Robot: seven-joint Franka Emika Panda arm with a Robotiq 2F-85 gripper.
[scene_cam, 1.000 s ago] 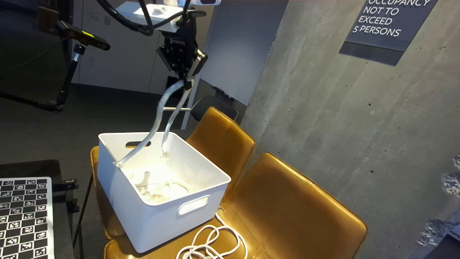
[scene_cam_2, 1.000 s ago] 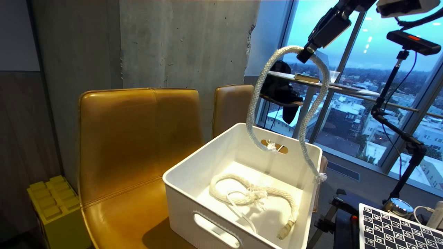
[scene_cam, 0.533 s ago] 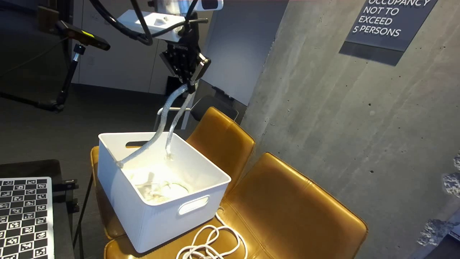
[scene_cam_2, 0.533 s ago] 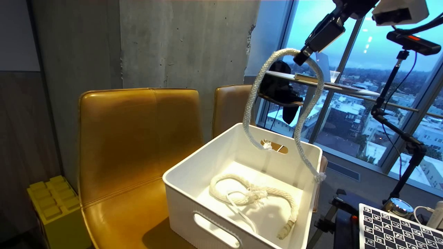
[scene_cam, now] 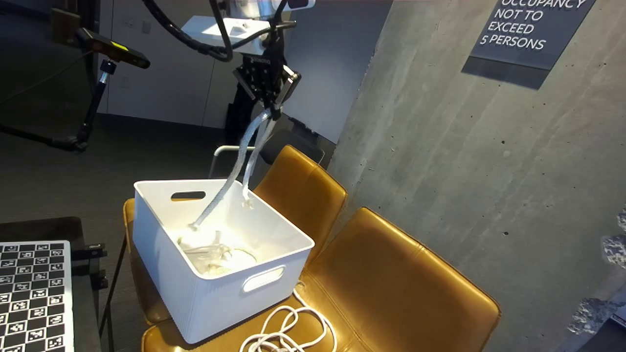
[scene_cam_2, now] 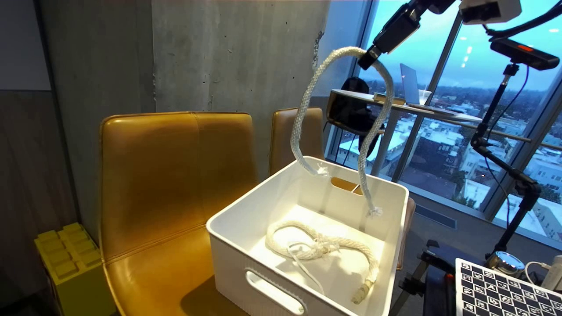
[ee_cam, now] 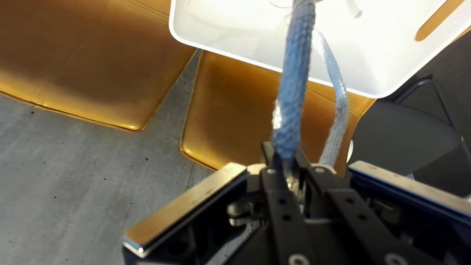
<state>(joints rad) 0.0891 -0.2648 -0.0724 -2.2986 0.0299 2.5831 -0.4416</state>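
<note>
My gripper is shut on the middle of a thick pale braided rope, high above a white bin. In an exterior view the gripper pinches the rope near the top of its arch. Both frayed ends hang down within the bin's outline, one lower than the other. In the wrist view the rope runs out from between the fingertips towards the bin. A second cream rope lies curled on the floor of the bin, with a thin cord beside it.
The bin stands on tan leather chairs, whose backs rise beside it. A white cord lies on a seat. A checkered board, a camera on a stand and a yellow box are around. A concrete wall stands behind.
The gripper has carried the rope sideways, with a small dip and then a rise. The lower rope end has moved from the bin's side rim to over its inside.
</note>
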